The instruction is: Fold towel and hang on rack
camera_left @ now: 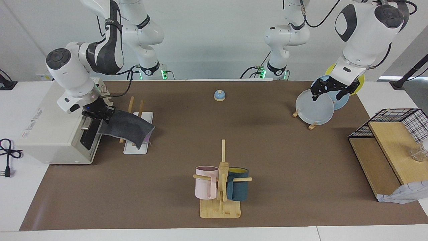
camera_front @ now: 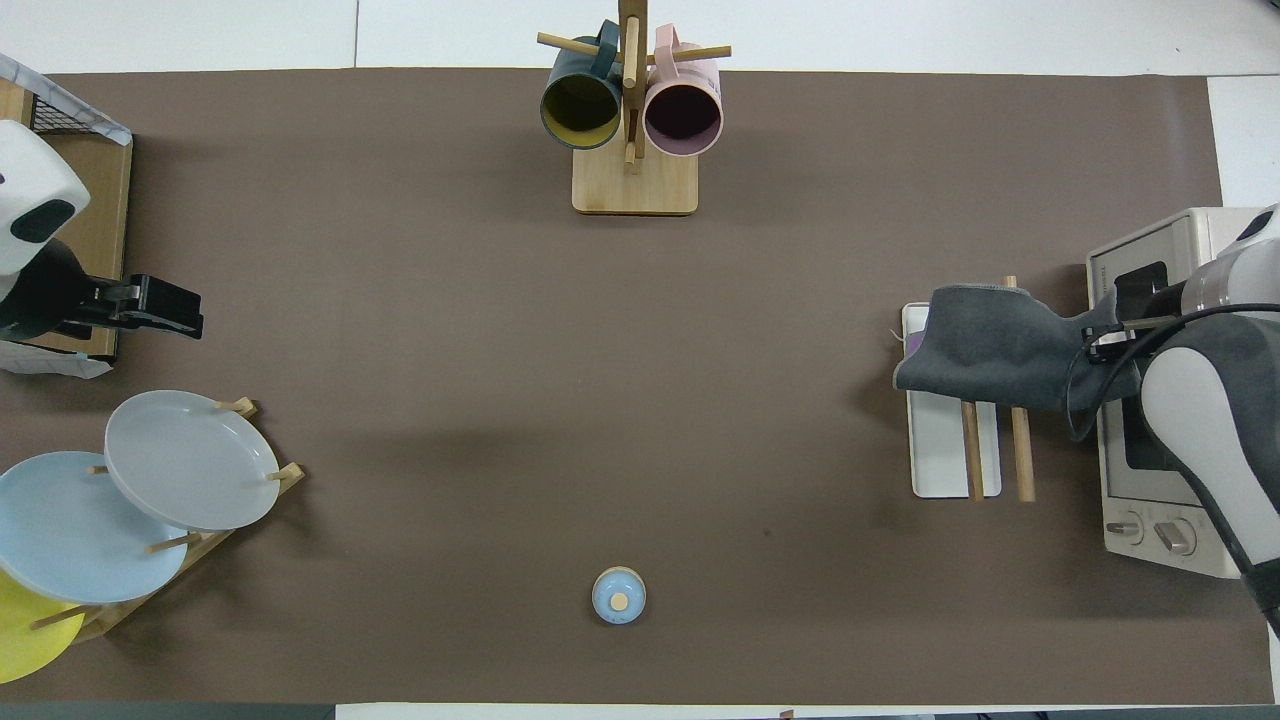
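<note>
One small blue bell [camera_left: 219, 95] sits nearest the robots on the brown mat. Toward the left arm's end, three plates [camera_left: 315, 107] lean in one wooden stand; the left gripper [camera_left: 329, 89] hangs beyond them, jaws spread wide and holding nothing. At the right arm's end, the right gripper [camera_left: 99, 113] is clamped on an edge of the one towel [camera_left: 128, 128], which shows dark grey and drapes away from the gripper across the two wooden rods of the rack [camera_left: 144, 117], just beside the toaster oven [camera_left: 50, 130]. Farthest out, two mugs [camera_left: 206, 182], pink and teal, hang on one bamboo stand.
</note>
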{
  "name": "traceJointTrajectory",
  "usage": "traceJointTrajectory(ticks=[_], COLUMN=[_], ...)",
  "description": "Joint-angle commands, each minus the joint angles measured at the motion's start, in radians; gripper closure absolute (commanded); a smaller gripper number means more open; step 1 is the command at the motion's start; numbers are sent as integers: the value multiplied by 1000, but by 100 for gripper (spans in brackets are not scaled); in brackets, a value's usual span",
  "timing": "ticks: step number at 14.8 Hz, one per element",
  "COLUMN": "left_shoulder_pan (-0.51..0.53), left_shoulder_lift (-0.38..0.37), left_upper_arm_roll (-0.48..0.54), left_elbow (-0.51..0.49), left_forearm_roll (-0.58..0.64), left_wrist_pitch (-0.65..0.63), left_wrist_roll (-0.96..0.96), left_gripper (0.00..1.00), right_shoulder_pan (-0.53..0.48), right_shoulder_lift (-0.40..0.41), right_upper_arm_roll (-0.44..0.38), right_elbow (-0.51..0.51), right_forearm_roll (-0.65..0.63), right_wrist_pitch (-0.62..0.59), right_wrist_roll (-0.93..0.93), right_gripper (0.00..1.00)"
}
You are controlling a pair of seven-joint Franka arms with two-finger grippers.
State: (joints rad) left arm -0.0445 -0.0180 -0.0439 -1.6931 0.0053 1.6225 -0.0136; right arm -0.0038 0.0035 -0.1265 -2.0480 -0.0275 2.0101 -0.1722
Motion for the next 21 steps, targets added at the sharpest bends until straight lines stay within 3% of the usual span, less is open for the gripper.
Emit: traceJointTrajectory(ticks=[1,3,5,6,7,10,16,21], left_shoulder_pan=[-6,-5,-6,-5,-3,-3,-2,11], left_shoulder_lift=[-16,-11,-13,-13,-16,-14,-14,-16], left_upper_arm_roll=[19,19,19,18,18,16,15,15], left_elbow=[-3,-5,-5,-7,-8,-10,-10,-11], left_forearm_roll=[-50,-50,-45,-44,-44,-28,-7,-7], left_wrist_pitch=[36,92,80,77,76,57,59,66], left_wrist_roll=[23,21,24,24,24,24,24,24], left_gripper=[0,0,0,0,0,0,0,0], right_shoulder_pan=[-10,-10,-7,-4,-2,1,22,131], right_shoulder_lift=[-39,-39,-39,-39,-39,-22,41,33], right_upper_arm_roll=[8,8,8,8,8,8,39,59], right_elbow=[-60,-60,-54,-52,-50,11,305,454], right_forearm_roll=[-18,-18,-18,-18,-18,-18,-3,-3], right_wrist_pitch=[45,42,36,36,33,-9,-263,-457], right_wrist_roll=[-20,-20,-21,-23,-24,-24,0,216], right_gripper=[100,100,69,31,0,0,0,0])
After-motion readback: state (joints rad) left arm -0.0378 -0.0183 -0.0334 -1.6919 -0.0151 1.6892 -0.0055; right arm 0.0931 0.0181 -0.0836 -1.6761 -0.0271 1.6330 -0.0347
